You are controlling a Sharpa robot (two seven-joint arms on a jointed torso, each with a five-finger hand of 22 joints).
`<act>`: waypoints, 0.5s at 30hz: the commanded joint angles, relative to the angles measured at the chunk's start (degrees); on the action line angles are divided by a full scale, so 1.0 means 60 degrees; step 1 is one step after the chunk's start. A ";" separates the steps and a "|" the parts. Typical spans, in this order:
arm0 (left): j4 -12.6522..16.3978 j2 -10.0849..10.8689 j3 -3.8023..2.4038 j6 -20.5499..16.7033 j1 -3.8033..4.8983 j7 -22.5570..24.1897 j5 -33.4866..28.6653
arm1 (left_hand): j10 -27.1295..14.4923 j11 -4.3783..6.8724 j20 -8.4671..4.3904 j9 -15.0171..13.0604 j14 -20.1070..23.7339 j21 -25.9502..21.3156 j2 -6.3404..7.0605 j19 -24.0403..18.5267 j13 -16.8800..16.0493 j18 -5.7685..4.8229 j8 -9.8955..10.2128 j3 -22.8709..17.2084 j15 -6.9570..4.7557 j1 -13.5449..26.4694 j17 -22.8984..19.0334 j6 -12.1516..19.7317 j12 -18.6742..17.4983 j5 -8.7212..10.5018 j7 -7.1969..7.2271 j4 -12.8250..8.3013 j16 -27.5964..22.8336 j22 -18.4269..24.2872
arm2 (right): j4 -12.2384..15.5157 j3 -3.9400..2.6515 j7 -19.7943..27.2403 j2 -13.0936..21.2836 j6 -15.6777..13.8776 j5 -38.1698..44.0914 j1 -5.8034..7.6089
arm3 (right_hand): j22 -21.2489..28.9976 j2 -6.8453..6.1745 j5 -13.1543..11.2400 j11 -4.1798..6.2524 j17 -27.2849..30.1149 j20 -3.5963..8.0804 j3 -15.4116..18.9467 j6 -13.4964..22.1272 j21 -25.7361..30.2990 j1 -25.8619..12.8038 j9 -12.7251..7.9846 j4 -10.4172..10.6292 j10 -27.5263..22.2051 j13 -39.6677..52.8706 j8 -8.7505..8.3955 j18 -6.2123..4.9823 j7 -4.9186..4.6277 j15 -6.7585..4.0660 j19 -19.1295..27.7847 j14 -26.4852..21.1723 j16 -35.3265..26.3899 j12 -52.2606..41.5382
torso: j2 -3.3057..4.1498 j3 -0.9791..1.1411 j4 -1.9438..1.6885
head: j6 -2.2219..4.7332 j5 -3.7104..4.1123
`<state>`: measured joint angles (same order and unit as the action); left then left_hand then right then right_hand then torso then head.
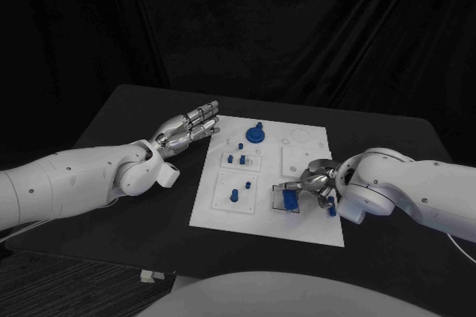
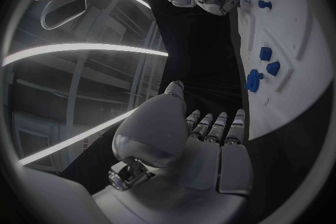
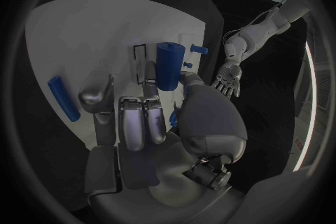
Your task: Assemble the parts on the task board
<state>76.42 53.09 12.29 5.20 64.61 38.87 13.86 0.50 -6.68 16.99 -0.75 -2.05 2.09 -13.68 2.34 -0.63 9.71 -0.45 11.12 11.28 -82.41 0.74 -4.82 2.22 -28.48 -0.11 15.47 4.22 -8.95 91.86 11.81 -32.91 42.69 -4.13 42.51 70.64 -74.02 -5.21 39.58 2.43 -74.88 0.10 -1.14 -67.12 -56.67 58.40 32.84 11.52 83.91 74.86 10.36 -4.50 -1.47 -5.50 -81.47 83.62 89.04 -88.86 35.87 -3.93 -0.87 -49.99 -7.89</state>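
Nearest, at the board's near right part, the robot's right hand point(image 1: 309, 183) pinches a blue cylinder point(image 3: 167, 65) between thumb and fingers, holding it over the white task board point(image 1: 298, 229). Another long blue part point(image 3: 63, 98) lies flat on the board just beside that hand. Across the black table point(image 1: 119, 117), the left hand point(image 1: 186, 130) hovers turned sideways by the board's far left edge, fingers straight and close together, holding nothing. More small blue parts point(image 1: 255, 134) stand on the board
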 commanded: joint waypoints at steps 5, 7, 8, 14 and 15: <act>-0.0003 -0.0032 -0.0009 0.0175 -0.0038 0.0921 -0.0048 | -0.0033 -0.0097 -0.0004 -0.0032 0.0026 -0.0021 0.0020 0.0118 -0.0020 -0.0375 -0.0085 -0.0167 0.0257 -0.0147 0.0080 -0.0001 0.0182 -0.0132 -0.0061 -0.0086 0.0253 -0.0092 | -0.0022 -0.0003 -0.0033 -0.0071 -0.0120 0.0370 -0.0015 | -0.1202 0.0210 -0.0836 0.0068 -0.2390 -0.0073 -0.1300 0.0275 0.0439 -0.0193 0.0764 -0.0069 0.1014 0.2524 0.0106 -0.0319 0.0033 -0.0090 0.0068 0.1030 0.0067 -0.0189 | -0.0001 0.0001 0.0002 | -0.0002 -0.0001; -0.0004 -0.0033 -0.0009 0.0181 -0.0045 0.0920 -0.0048 | -0.0033 -0.0107 -0.0004 -0.0032 0.0014 -0.0019 0.0021 0.0122 -0.0020 -0.0389 -0.0085 -0.0171 0.0290 -0.0148 0.0086 0.0000 0.0186 -0.0132 -0.0062 -0.0085 0.0283 -0.0094 | -0.0034 -0.0003 -0.0067 -0.0090 -0.0082 0.0383 -0.0019 | -0.1165 0.0227 -0.1258 0.0047 -0.2305 -0.0086 -0.1207 0.0304 0.0582 -0.0278 0.0769 0.0011 0.1014 0.2524 0.0071 -0.0341 0.0011 -0.0076 0.0101 0.1008 0.0005 -0.0189 | -0.0002 -0.0001 0.0000 | -0.0002 -0.0012; -0.0005 -0.0033 -0.0009 0.0183 -0.0048 0.0921 -0.0048 | -0.0033 -0.0107 -0.0004 -0.0032 0.0014 -0.0019 0.0021 0.0122 -0.0020 -0.0389 -0.0085 -0.0171 0.0290 -0.0148 0.0086 0.0000 0.0186 -0.0132 -0.0062 -0.0085 0.0283 -0.0094 | -0.0039 -0.0003 -0.0086 -0.0099 -0.0059 0.0387 -0.0021 | -0.1154 0.0236 -0.1482 0.0040 -0.2280 -0.0093 -0.1155 0.0310 0.0626 -0.0329 0.0772 0.0058 0.1014 0.2524 0.0059 -0.0346 0.0003 -0.0069 0.0111 0.1001 -0.0015 -0.0189 | -0.0002 0.0001 0.0000 | -0.0002 -0.0006; -0.0006 -0.0028 -0.0009 0.0190 -0.0063 0.0919 -0.0048 | -0.0033 -0.0116 -0.0004 -0.0033 0.0004 -0.0016 0.0022 0.0128 -0.0020 -0.0402 -0.0086 -0.0175 0.0314 -0.0150 0.0089 -0.0005 0.0187 -0.0133 -0.0063 -0.0086 0.0305 -0.0100 | -0.0057 -0.0003 -0.0199 -0.0150 0.0092 0.0397 -0.0032 | -0.1111 0.0270 -0.2147 0.0014 -0.2204 -0.0117 -0.0940 0.0361 0.0803 -0.0419 0.0777 0.0174 0.1014 0.2524 -0.0016 -0.0372 -0.0026 -0.0049 0.0136 0.0983 -0.0072 -0.0189 | 0.0001 -0.0002 -0.0001 | -0.0002 -0.0014; -0.0006 -0.0027 -0.0009 0.0192 -0.0066 0.0918 -0.0048 | -0.0033 -0.0116 -0.0004 -0.0033 0.0004 -0.0016 0.0022 0.0128 -0.0020 -0.0402 -0.0086 -0.0175 0.0314 -0.0150 0.0089 -0.0005 0.0187 -0.0133 -0.0063 -0.0086 0.0305 -0.0100 | -0.0059 -0.0003 -0.0221 -0.0161 0.0121 0.0401 -0.0035 | -0.1110 0.0274 -0.2232 0.0012 -0.2194 -0.0119 -0.0901 0.0360 0.0809 -0.0430 0.0779 0.0191 0.1014 0.2524 -0.0023 -0.0372 -0.0028 -0.0047 0.0132 0.0981 -0.0081 -0.0189 | 0.0001 0.0000 0.0001 | -0.0002 -0.0013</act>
<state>76.33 53.00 12.29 5.60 64.29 38.87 13.86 0.50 -6.71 16.99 -0.75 -1.77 2.09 -13.68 2.32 -0.63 9.70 -0.45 11.12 12.62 -82.41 0.75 -4.82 2.22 -28.48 -0.12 15.47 5.32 -8.97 91.52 11.81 -33.14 41.78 -4.08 44.27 70.58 -74.02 -4.00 26.39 2.43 -74.88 -0.42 -3.57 -64.90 -53.13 57.18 35.31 12.88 83.92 74.86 10.31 -4.52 -1.85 -5.41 -80.95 83.72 89.01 -88.86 35.87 -3.92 -0.88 -49.99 -7.98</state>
